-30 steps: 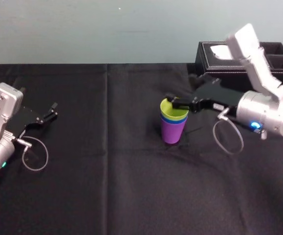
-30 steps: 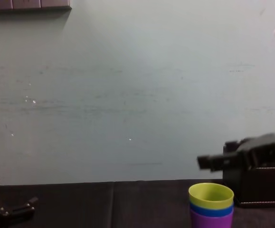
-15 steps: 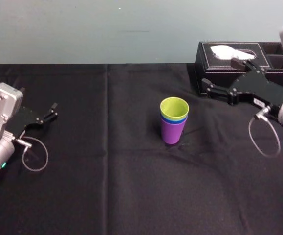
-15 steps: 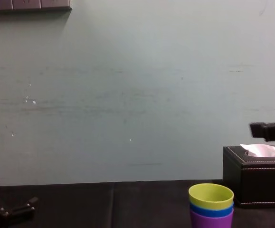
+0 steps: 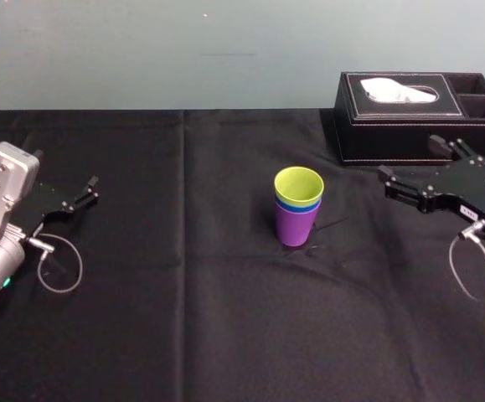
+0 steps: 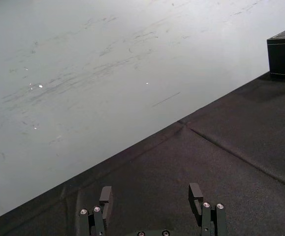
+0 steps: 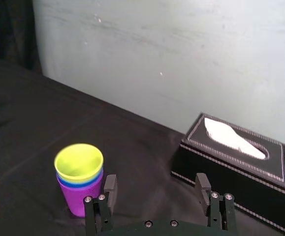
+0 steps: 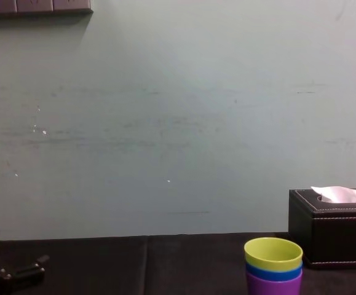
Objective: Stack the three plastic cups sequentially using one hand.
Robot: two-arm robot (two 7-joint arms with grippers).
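Nearest to me, my left gripper [image 5: 92, 190] is parked above the black cloth [image 5: 225, 318] at the left side of the table, its fingers spread apart and holding nothing. My right gripper [image 5: 408, 157] hovers low on the right, fingers wide open and empty, pointing toward the middle of the table.

Farther in, at the table's centre, the three cups stand upright as one nested stack. The purple cup [image 5: 296, 226] sits on the cloth. The blue cup [image 5: 309, 204] sits inside it, with just a band of its rim showing. The yellow-green cup [image 5: 299, 184] sits inside the blue one, its mouth open upward. The stack is well apart from both grippers.

Beyond my right gripper, near the back edge, sits the black tissue box [image 5: 418, 126]. A white tissue [image 5: 397, 90] pokes out of its top slot, and two small dark side compartments sit at its right end. Behind everything is the pale wall [image 8: 178, 123].

A second ago my right fingers were at the yellow-green cup's rim. Half a second ago they had lifted up in front of the tissue box. Now they sit lower and farther right. The stack and my left gripper have not shifted.
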